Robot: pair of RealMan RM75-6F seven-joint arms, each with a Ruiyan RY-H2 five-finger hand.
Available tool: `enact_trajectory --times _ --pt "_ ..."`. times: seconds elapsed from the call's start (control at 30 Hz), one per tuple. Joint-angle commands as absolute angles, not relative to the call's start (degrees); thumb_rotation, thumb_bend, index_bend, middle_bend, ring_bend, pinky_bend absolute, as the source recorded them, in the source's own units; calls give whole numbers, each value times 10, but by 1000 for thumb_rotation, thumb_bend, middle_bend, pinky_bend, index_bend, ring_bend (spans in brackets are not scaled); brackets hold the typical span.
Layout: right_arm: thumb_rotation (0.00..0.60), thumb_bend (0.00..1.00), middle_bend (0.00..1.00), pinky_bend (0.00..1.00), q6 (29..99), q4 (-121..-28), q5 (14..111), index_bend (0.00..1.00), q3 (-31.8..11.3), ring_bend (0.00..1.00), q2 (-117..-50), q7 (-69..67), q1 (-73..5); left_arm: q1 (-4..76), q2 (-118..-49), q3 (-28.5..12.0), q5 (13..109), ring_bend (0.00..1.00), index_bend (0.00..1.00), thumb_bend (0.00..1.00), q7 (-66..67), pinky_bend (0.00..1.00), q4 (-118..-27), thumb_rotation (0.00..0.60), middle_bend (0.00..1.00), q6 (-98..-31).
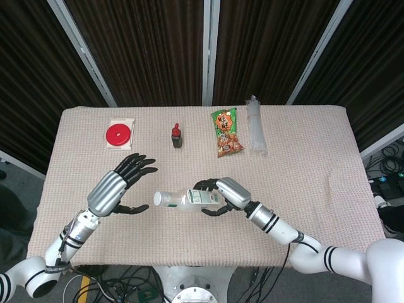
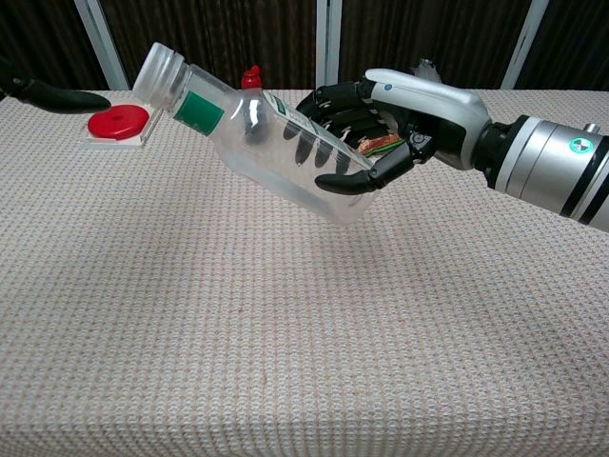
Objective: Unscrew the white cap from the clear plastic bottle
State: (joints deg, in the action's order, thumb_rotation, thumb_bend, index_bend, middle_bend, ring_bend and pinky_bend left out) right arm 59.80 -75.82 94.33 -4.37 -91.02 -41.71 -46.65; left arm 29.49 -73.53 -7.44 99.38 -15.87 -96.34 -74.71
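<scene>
My right hand (image 1: 222, 194) (image 2: 385, 124) grips the clear plastic bottle (image 1: 187, 200) (image 2: 266, 133) around its body and holds it above the table, tilted, neck toward my left. The white cap (image 1: 160, 199) (image 2: 159, 71) sits on the neck, above a green label band. My left hand (image 1: 117, 189) hovers just left of the cap with fingers spread and nothing in it, a short gap away. In the chest view only the left hand's fingertips (image 2: 57, 97) show at the far left edge.
On the table's far side lie a red disc on a white base (image 1: 119, 134), a small dark bottle with a red top (image 1: 177, 136), a green snack packet (image 1: 226, 131) and a clear wrapped bundle (image 1: 255, 124). The cloth-covered table (image 1: 315, 164) spreads around them.
</scene>
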Motion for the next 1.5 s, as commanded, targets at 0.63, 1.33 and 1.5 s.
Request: enact_trajectory --times 0.63,1.33,1.5 --pt "600 574 522 482 590 -756 935 592 -40 365 -925 -409 -484 311 -743 -59 994 31 168 147 -187 23 -970 600 98 -763" --pt "600 574 522 484 598 -757 930 592 -39 365 -921 -415 -486 315 -732 -47 998 30 168 147 -172 23 -982 600 98 -772" --pt "600 574 523 484 597 -758 935 592 -35 365 -922 -415 -489 319 -735 -48 997 31 168 147 -165 24 -983 600 98 -772"
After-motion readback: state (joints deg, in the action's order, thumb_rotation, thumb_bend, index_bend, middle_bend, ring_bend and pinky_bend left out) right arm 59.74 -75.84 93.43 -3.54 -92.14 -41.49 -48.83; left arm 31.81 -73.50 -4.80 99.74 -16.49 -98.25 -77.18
